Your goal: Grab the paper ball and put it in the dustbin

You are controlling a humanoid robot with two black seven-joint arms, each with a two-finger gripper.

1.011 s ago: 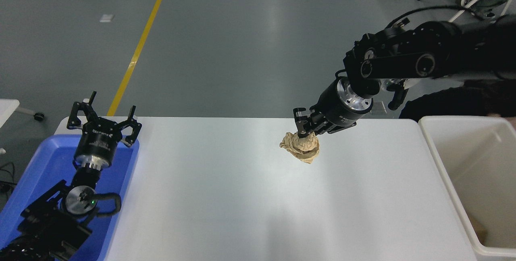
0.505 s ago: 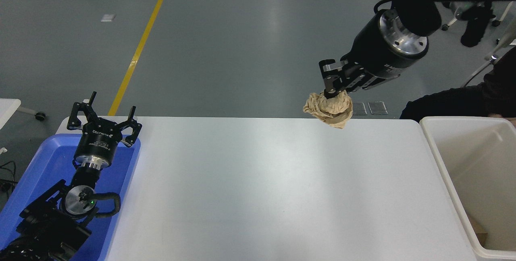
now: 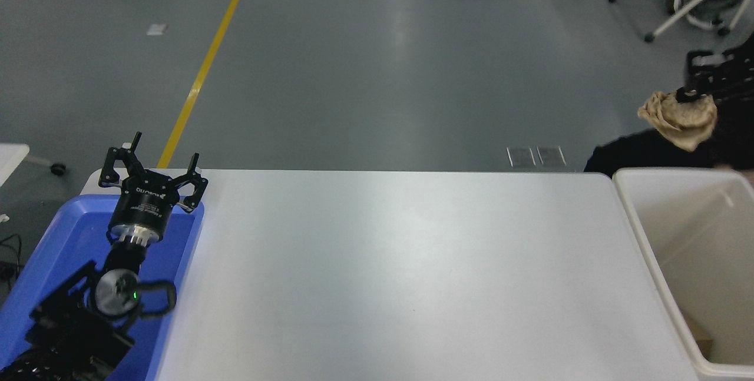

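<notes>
**Ball held high at right edge**

Crumpled tan ball, creased and lumpy, at upper right of frame, off the table, above far rim of bin. Pinched from above by right gripper, mostly cut off by frame edge, dark on dark, hard to read. Smooth off-white bin at lower right, partly cropped. Left gripper at lower left over glossy blue tray, prongs spread, nothing held.

right hand mostly cut off, dustbin cropped by edge
</notes>
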